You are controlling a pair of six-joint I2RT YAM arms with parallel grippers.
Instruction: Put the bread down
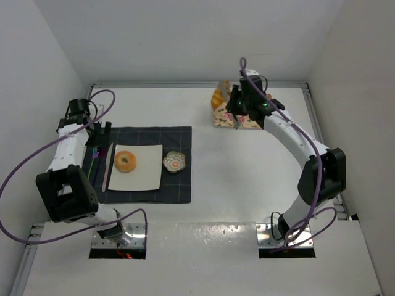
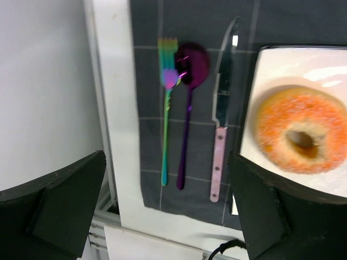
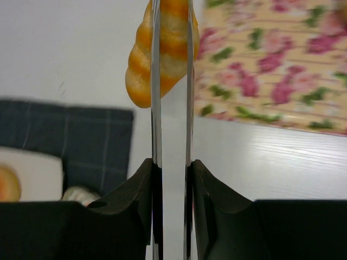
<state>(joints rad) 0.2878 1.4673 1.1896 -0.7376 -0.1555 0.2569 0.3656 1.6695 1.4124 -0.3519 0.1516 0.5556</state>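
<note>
The ring-shaped bagel (image 1: pixel 125 161) lies on a white plate (image 1: pixel 148 176) on the dark mat; it also shows in the left wrist view (image 2: pixel 301 138). My left gripper (image 1: pixel 99 132) is open and empty above the cutlery at the mat's left edge (image 2: pixel 167 162). My right gripper (image 1: pixel 237 111) is shut on metal tongs (image 3: pixel 157 108), whose tips pinch the ridged croissant roll (image 3: pixel 142 59). The roll (image 1: pixel 218 95) hangs above the left end of the floral board (image 1: pixel 247 122). The round bun is partly in view at the right end of the board.
A rainbow fork (image 2: pixel 167 108), purple spoon (image 2: pixel 190 81) and pink-handled knife (image 2: pixel 221 135) lie on the checked mat (image 1: pixel 179 139) left of the plate. A small floral dish (image 1: pixel 174 161) sits right of the plate. The floral board (image 3: pixel 271 59) lies at the back right.
</note>
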